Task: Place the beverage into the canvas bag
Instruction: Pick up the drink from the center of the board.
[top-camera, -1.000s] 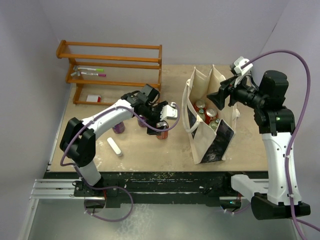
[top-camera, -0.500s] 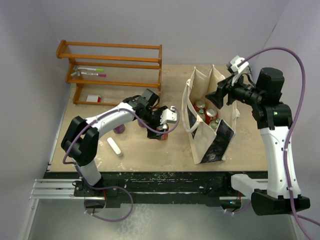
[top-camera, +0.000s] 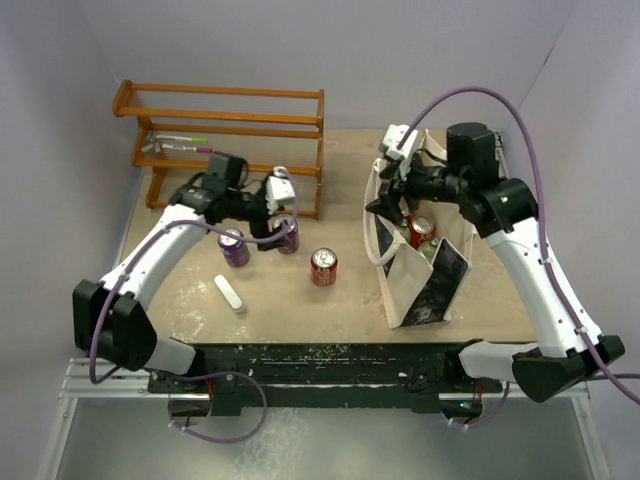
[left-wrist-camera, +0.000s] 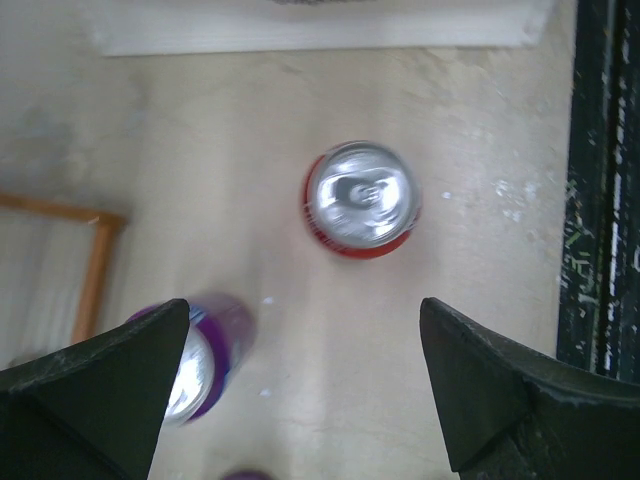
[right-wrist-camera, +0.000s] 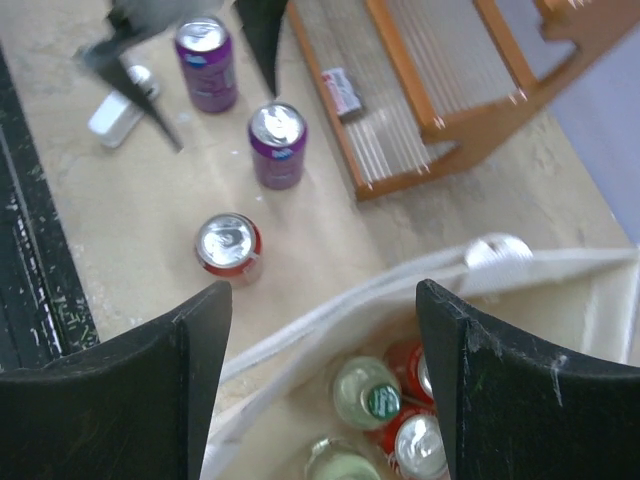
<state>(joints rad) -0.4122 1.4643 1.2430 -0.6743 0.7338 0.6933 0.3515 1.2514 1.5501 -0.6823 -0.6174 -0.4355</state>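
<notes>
while the left gripper (left-wrist-camera: 305, 312) hangs wide open above a purple can (top-camera: 285, 233) | red can (top-camera: 324, 266) stands alone | right gripper (right-wrist-camera: 322, 292) spread, empty, over canvas bag (top-camera: 415, 292)

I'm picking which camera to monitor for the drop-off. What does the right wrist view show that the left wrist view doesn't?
Only the right wrist view: the red and green cans inside the cream canvas bag, framed by the open right end effector; a second purple can; a white oblong block. Only the left wrist view: a close look straight down between the open, empty left end effector. Both: the red soda can standing on the tan table, one purple soda can, the wooden rack.
</notes>
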